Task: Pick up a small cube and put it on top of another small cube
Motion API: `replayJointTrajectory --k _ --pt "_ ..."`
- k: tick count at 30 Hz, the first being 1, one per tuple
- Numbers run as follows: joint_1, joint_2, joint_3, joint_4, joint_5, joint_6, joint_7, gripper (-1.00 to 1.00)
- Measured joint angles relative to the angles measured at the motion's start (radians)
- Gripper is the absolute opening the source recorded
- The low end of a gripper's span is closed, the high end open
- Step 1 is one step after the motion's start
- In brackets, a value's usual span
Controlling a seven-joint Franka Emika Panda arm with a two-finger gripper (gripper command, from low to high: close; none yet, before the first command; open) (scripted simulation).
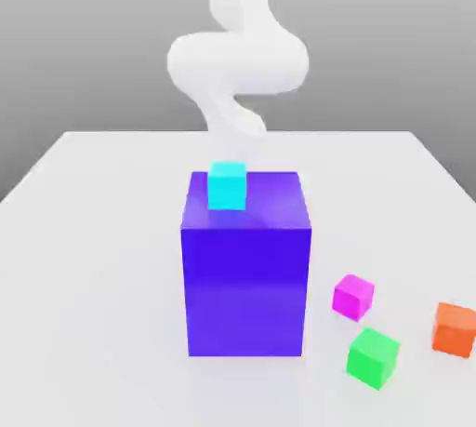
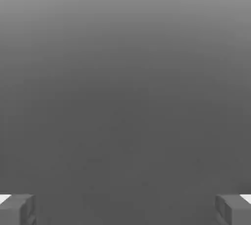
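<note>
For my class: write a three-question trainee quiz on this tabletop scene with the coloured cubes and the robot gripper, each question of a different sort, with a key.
1. True or false: the cyan cube sits on top of the big blue-violet block.
2. Multiple choice: which small cube lies nearest the big block? A) orange cube B) magenta-pink cube C) green cube
3. Short answer: in the hand view, how do the fingers of the gripper stand, and is anything between them?

Key
1. True.
2. B.
3. Wide apart, open; nothing is between them.
</note>
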Motion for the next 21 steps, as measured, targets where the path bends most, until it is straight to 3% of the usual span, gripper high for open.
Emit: replayJointTrajectory --k 21 --pt "0.454 0.393 -0.154 -0.323 -0.011 0.305 -0.932 0.00"
